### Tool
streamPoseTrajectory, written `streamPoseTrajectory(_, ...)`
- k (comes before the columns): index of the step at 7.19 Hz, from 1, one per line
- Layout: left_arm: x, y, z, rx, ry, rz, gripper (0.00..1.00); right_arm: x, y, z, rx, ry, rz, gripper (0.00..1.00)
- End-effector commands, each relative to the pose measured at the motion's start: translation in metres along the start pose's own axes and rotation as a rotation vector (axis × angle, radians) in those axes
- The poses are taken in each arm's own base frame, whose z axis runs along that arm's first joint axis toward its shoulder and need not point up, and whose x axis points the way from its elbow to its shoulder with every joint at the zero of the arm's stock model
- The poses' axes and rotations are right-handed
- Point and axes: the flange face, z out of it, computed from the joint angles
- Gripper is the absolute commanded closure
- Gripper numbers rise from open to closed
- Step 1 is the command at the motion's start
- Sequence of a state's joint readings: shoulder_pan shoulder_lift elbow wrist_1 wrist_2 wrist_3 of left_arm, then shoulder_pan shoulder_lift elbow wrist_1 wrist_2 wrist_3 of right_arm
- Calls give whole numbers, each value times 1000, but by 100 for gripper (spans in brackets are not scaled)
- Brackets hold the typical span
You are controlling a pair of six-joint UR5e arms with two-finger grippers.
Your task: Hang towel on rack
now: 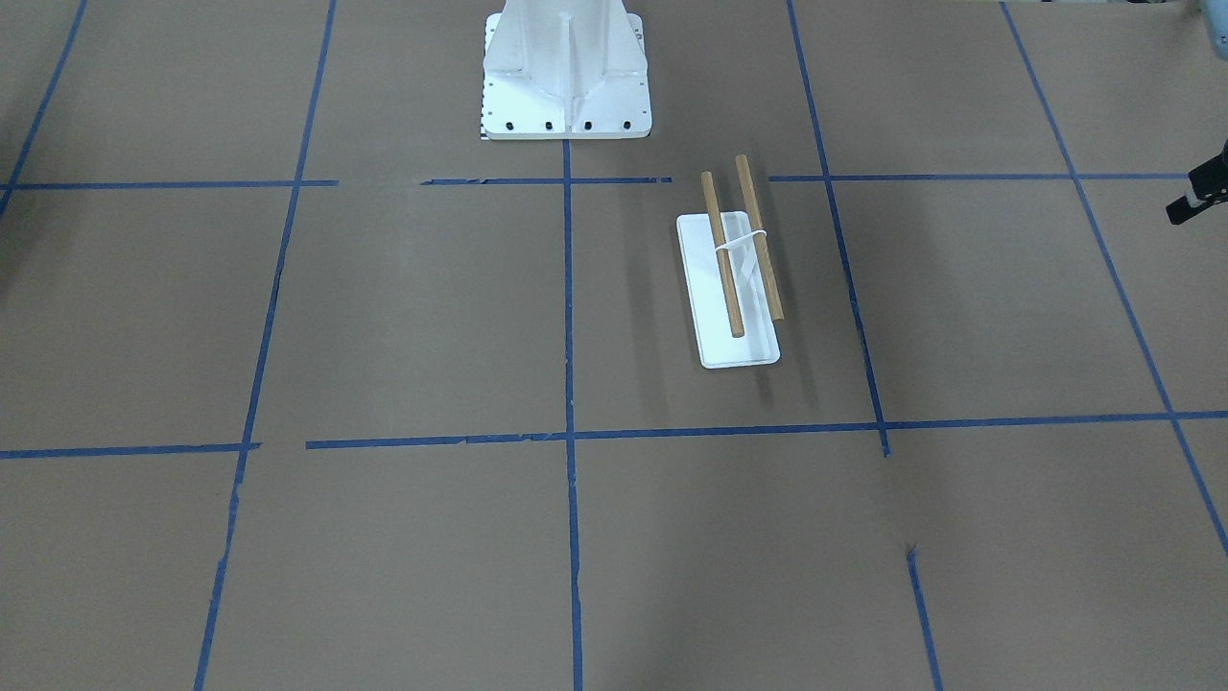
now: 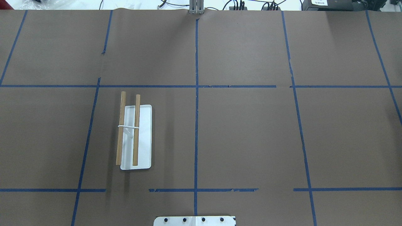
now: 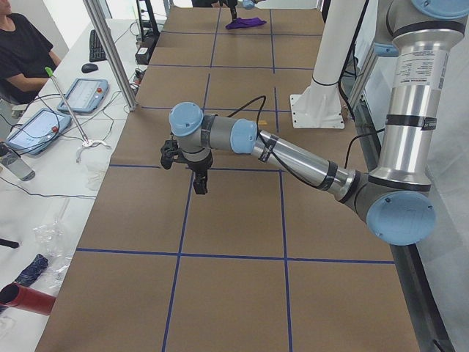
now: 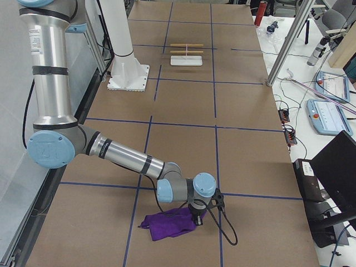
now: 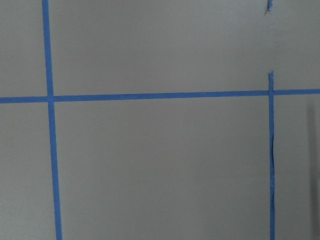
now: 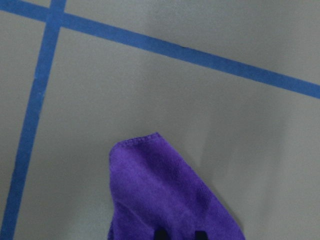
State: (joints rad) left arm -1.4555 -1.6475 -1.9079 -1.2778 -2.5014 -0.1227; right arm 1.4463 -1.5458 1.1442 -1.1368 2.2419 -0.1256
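Now the small deep-purple cloth towel (image 6: 165,190) is lying on the tabletop (image 4: 250,156), well apart from the white-based wooden-rod rack (image 2: 144,135). The right gripper (image 6: 180,235) is sitting on it and it is not yet closed. We are favouring an edge pinch.

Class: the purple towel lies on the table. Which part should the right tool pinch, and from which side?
Probably the hemmed edge of the towel near its pointed corner, approached from straight above. It lies bunched on the table, so nothing offers a sideways grip, and an edge hold lets it drape.
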Motion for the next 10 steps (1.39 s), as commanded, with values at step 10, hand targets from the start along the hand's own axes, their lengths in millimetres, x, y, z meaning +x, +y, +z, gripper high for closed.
streamPoseTrajectory(10, 62, -38, -40, 88, 20, 123, 0, -215, -28, -292, 232, -204, 69, 100)
